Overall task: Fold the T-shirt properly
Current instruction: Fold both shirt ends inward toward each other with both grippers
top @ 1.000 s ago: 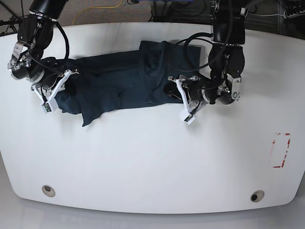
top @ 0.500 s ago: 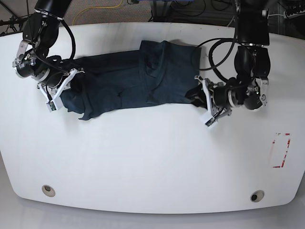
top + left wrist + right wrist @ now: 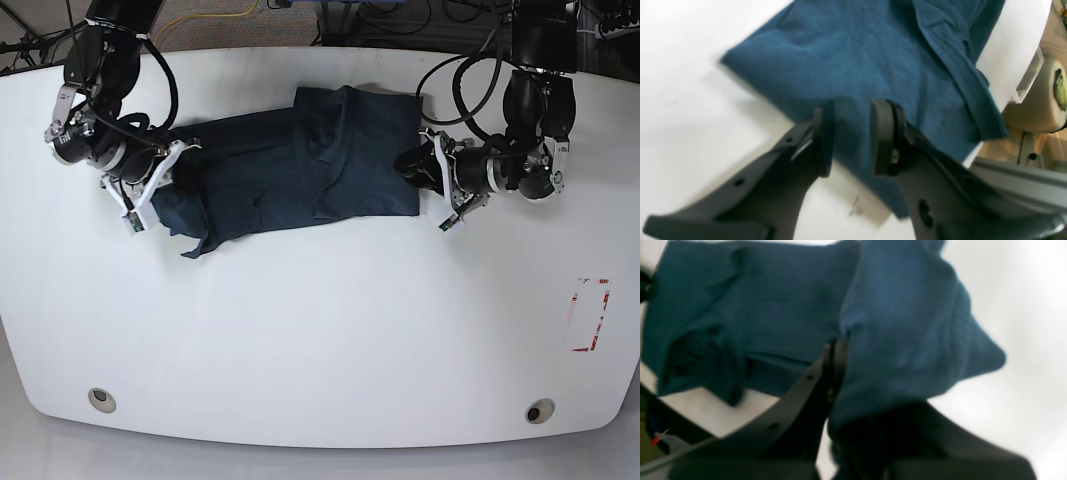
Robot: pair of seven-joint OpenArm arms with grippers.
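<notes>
Navy T-shirt is lying bunched up across the far half of the white table. Right gripper has its fingers pinched shut on the shirt's edge w/ fabric draped over it. Left gripper sits at the other end, fingers parted, nothing clamped, shirt just beyond them.

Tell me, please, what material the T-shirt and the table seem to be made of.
The T-shirt looks like soft knit cotton with a matte finish: it wrinkles, drapes in folds and shows a fine fuzzy weave in the left wrist view. The table seems a hard, smooth white laminate or painted board with a faint sheen; which one cannot be told.
</notes>
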